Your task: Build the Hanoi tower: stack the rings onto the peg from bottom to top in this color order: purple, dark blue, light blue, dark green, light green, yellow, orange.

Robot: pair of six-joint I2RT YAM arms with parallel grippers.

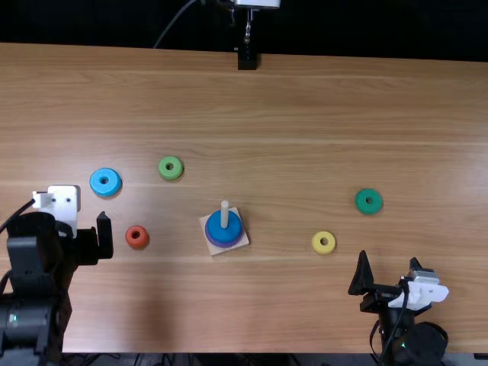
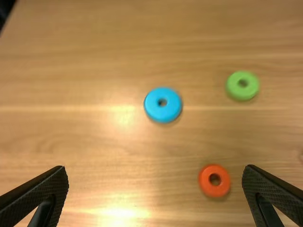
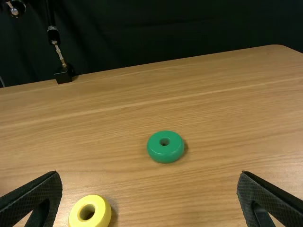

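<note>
Top view: the tower stood at an early stage, with two of the seven rings in place. A pale square base (image 1: 214, 250) on the worktop (image 1: 305, 114) carried the upright peg (image 1: 224, 215), around which sat the purple ring (image 1: 225, 245) and, directly upon it, the dark blue ring (image 1: 229, 232); this part of the order was correct. Five rings were left, all flat on the worktop and apart from the base. The light blue ring (image 1: 105, 181), the light green ring (image 1: 171, 168) and the orange ring (image 1: 137, 237) (rather reddish in hue) lay to the left; the yellow ring (image 1: 323, 242) and the dark green ring (image 1: 369, 200) lay to the right.

Left wrist view: the left end effector (image 2: 155, 168) was spread wide and had hold of nothing. The light blue ring, by the task's order the next to be stacked, lay with its hole facing up, well apart from both the light green and the orange rings.

Right wrist view: the right end effector (image 3: 149, 173) was likewise wide open and without a load. The dark green ring, judged to be due straight after the light blue one, rested loose, as did the yellow ring; light green, yellow and orange would then complete the stack.
</note>
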